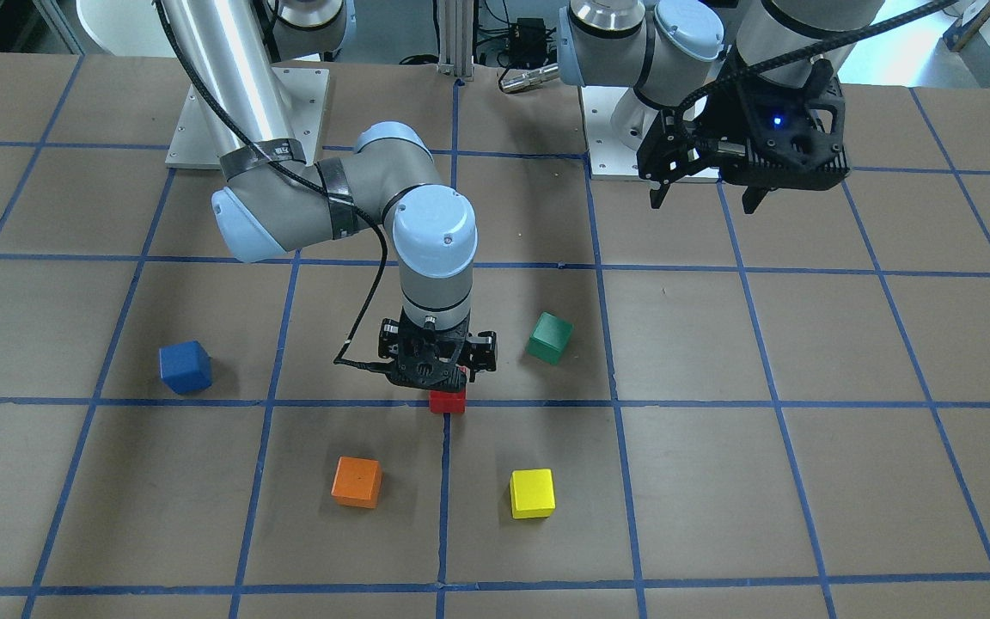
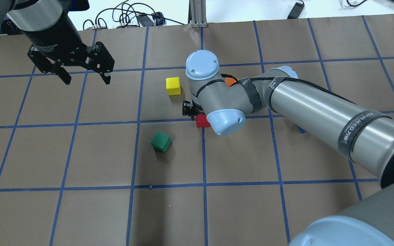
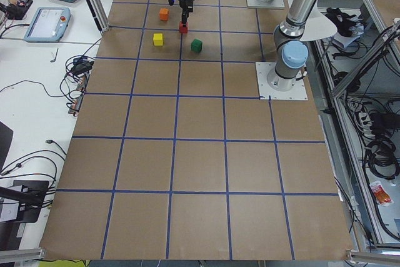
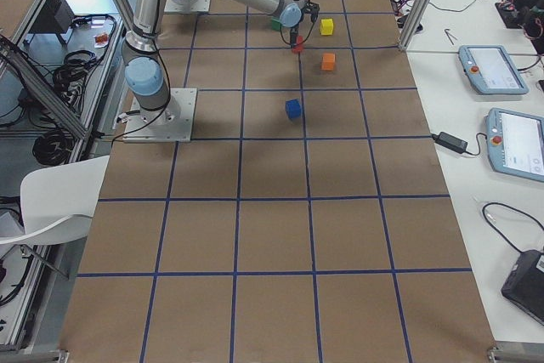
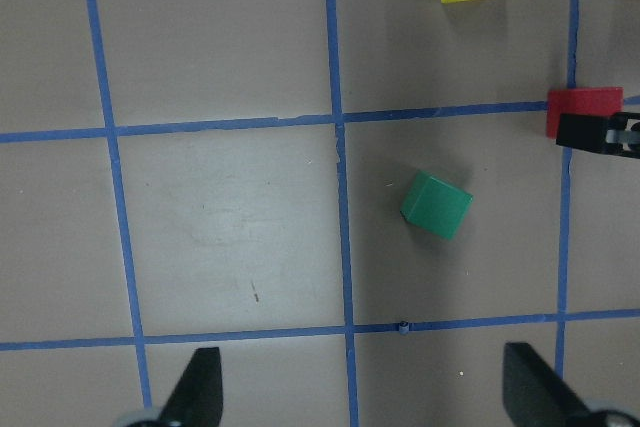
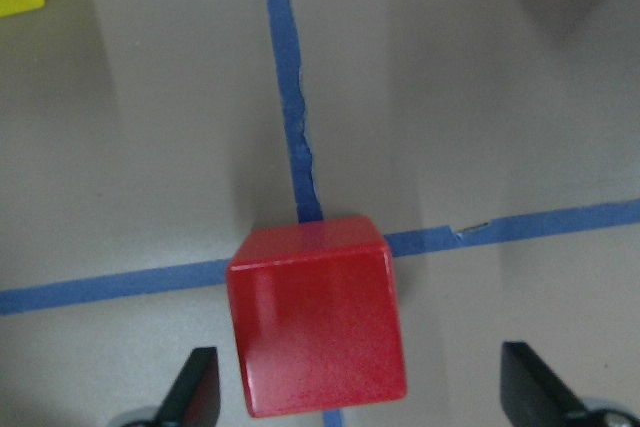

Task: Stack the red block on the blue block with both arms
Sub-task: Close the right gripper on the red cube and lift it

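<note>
The red block [image 1: 447, 401] sits on a blue tape crossing near the table's middle. My right gripper [image 1: 439, 384] points straight down over it. In the right wrist view the red block [image 6: 315, 327] lies between my open fingertips [image 6: 200, 387], nearer one of them, with a gap to the other. The blue block [image 1: 185, 367] stands alone on the table, about one and a half grid squares from the red block on my right side. In the overhead view only a sliver of it [image 2: 301, 130] shows under the right arm. My left gripper [image 1: 705, 193] is open and empty, high above the table near its base.
A green block [image 1: 549, 337] lies tilted just left-side of the red one. An orange block [image 1: 357, 481] and a yellow block [image 1: 532, 493] sit beyond it, toward the operators' side. The arm base plates [image 1: 306, 94] are at the robot's edge.
</note>
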### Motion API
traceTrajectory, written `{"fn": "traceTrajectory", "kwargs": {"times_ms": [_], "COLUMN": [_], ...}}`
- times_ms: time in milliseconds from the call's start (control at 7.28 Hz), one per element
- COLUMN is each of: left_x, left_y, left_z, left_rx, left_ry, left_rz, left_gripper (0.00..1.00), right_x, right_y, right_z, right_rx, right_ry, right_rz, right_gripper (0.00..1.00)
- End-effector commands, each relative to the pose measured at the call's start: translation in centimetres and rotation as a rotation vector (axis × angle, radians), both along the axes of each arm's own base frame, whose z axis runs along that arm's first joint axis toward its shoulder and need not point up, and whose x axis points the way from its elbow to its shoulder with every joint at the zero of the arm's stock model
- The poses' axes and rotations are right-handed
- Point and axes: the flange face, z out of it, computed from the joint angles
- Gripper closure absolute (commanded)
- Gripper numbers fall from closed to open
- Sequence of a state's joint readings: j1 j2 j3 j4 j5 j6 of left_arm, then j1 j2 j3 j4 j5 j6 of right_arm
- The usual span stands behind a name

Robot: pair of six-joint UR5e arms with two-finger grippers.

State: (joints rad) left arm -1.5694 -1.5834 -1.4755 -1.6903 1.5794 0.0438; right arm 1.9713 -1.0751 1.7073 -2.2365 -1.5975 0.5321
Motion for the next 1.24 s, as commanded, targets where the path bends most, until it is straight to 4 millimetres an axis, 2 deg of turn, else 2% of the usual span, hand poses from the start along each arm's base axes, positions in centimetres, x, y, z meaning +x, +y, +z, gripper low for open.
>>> {"fn": "traceTrajectory", "kwargs": {"times_ms": [0, 275, 412, 550, 687, 824, 962, 1099], "left_x": [0.0, 0.0, -0.1, 0.0, 0.0, 0.0, 0.0, 0.0], "left_y": [-0.1, -0.2, -0.3, -0.1, -0.2, -0.2, -0.2, -0.2], "left_z": [-0.1, -0.3, -0.4, -0.2, -0.1, -0.2, -0.2, -0.2], "left_rx": [0.0, 0.006, 0.006, 0.003, 0.002, 0.002, 0.002, 0.002], "left_ry": [-0.002, -0.002, -0.001, -0.002, -0.007, -0.005, -0.005, -0.005], "left_rz": [0.001, -0.001, -0.001, -0.001, -0.002, -0.001, -0.001, -0.001], "left_gripper": [0.0, 0.0, 0.0, 0.0, 0.0, 0.0, 0.0, 0.0], "right_x": [0.5, 0.8, 0.8, 0.7, 0.7, 0.9, 0.8, -0.1], "right_y": [0.2, 0.1, 0.2, 0.3, 0.3, 0.4, 0.4, 0.4], "right_z": [-0.5, -0.8, -0.9, -1.0, -0.8, -0.5, 0.2, 1.8], "right_rx": [0.0, 0.004, 0.007, 0.014, 0.015, 0.022, 0.015, 0.024], "right_ry": [-0.004, -0.029, -0.029, -0.026, -0.028, -0.045, -0.048, -0.034], "right_rz": [0.008, 0.01, 0.008, 0.008, 0.005, 0.004, 0.005, -0.001], "right_gripper": [0.04, 0.06, 0.28, 0.58, 0.92, 1.0, 1.0, 1.0]}}
